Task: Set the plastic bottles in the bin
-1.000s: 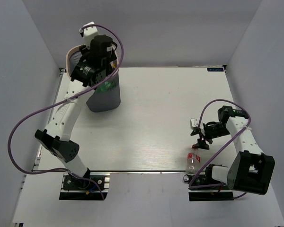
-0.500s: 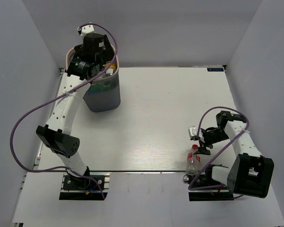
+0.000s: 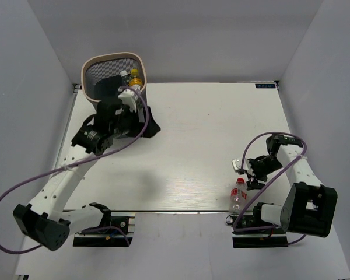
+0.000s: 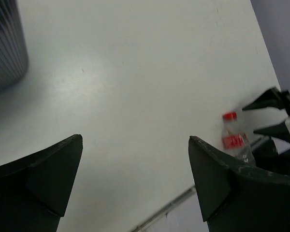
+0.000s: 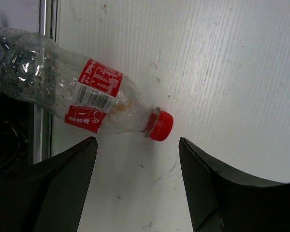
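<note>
White table (image 3: 210, 128): I count one clear red-capped bottle (image 5: 87, 99) outstanding, others inside dark perforated bin (image 3: 112, 56); left pincer (image 4: 135, 140), right pincer (image 5: 137, 141) gape empty.

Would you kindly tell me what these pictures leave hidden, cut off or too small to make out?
- Top view: two caps show at the rim of the bin; the left arm hides what lies deeper.
- Left wrist view: the picture's corner cuts the bin to a strip of wall.
- Top and left wrist views: the label print on the red-capped bottle is too small to read.

Red label (image 5: 97, 94) on the bottle (image 5: 34, 72) (white print): unreadable in the top and left wrist views.
</note>
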Motion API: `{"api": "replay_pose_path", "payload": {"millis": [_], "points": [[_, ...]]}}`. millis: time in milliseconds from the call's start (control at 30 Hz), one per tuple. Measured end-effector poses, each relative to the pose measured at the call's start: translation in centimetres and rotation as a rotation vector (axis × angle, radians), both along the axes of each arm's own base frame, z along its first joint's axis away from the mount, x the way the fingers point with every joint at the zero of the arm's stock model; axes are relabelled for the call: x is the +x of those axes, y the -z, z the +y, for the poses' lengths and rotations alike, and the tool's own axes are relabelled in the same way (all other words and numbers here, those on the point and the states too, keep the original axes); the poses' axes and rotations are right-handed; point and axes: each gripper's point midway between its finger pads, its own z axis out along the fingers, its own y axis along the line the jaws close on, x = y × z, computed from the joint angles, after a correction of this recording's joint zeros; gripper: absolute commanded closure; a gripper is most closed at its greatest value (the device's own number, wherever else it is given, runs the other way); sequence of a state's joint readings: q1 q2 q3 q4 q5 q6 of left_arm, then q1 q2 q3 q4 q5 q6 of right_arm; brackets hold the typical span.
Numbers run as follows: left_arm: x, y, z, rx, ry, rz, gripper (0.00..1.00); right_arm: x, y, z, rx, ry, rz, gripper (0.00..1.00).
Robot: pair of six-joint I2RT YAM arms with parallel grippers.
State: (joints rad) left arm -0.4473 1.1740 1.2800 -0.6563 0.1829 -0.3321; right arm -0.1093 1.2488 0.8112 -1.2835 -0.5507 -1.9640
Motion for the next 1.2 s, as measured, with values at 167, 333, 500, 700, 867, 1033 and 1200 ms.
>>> {"api": "replay_pose_path", "payload": {"millis": [167, 333, 500, 700, 867, 1033, 1200], "points": [[-4.1, 4.0, -1.1, -0.038, 0.095, 0.099, 0.00, -2.2, 1.2, -0.1, -0.015, -0.006, 0.026, 0.22], [-5.7, 6.4, -2.0, -0.050, 0.139, 0.157, 0.00, -4.6, 2.6, 0.5, 0.004, -0.011, 0.083, 0.21], [-7.1, 8.6, -2.3, -0.061, 0.147, 0.217, 0.00, -4.7, 2.7, 0.9, 0.020, -0.012, 0.061, 0.20], [-7.8, 8.7, -3.3, -0.086, 0.170, 0.227, 0.00, -3.7, 2.5, 1.8, 0.071, -0.008, 0.002, 0.20], [-8.0, 8.7, -4.8, -0.100, 0.202, 0.225, 0.00, -0.5, -0.3, 2.1, 0.103, -0.004, -0.043, 0.18], [-8.2, 9.9, -7.2, -0.098, 0.255, 0.252, 0.00, 2.4, -2.6, 2.5, 0.138, -0.002, -0.144, 0.17], [-9.1, 12.0, -9.6, -0.070, 0.312, 0.301, 0.00, 4.9, -4.8, 2.9, 0.172, 0.118, -0.150, 0.15]]}}
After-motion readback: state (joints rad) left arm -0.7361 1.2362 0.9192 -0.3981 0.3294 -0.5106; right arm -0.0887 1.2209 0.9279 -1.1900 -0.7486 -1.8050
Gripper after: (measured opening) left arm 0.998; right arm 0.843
